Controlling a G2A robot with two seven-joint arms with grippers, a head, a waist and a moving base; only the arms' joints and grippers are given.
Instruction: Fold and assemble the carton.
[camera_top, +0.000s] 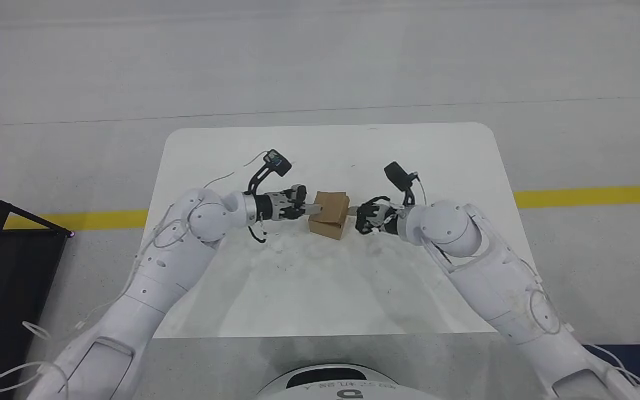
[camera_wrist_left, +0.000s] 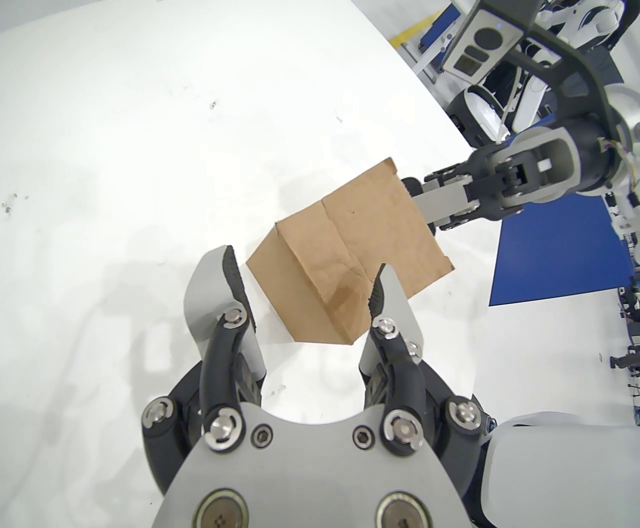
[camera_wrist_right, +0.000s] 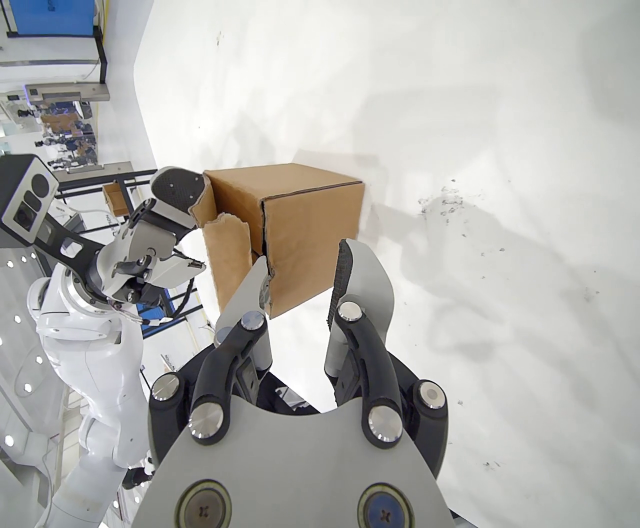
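From the top, the small brown carton (camera_top: 330, 213) sits in the middle of the desk (camera_top: 300, 290), squarely between the two arms' jaws. At the left wrist, the left jaws gape wide astride its near corner, one fingertip (camera_wrist_left: 382, 295) touching the creased top panel, gripping nothing. At the right wrist, the right jaws are clamped on the opposite corner, beside a torn seam (camera_wrist_right: 265, 240) and a loose flap (camera_wrist_right: 230, 255); the board looks light, thin and easily crushed, so I would hold it by the firm walls near a fold, never by that tear
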